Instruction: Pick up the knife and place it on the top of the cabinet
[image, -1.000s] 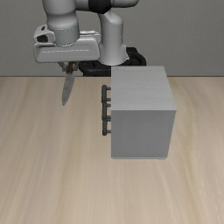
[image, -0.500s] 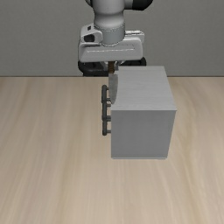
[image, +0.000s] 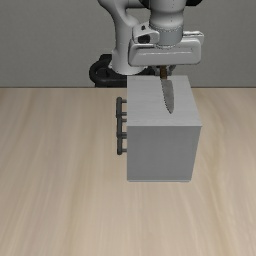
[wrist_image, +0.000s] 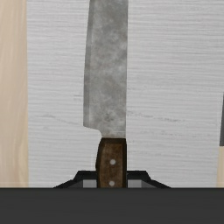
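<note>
My gripper (image: 165, 70) is clamped on the knife (image: 167, 96) by its brown handle (wrist_image: 110, 164), with the blade held about level. The blade is over the top of the grey cabinet (image: 160, 150); I cannot tell whether the tip touches. The cabinet stands on the wooden floor (image: 60, 180), its dark drawer pulls (image: 122, 128) facing the exterior view's left.

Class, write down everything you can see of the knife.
The knife has a long, mottled grey blade, metal by its look, tapering to a point, and a short brown handle like wood with small pale rivets. It is held about level, point toward the exterior camera, over the top of the grey cabinet, not yet laid on it. The hand grips the handle from two sides; nothing else appears to touch the knife.
</note>
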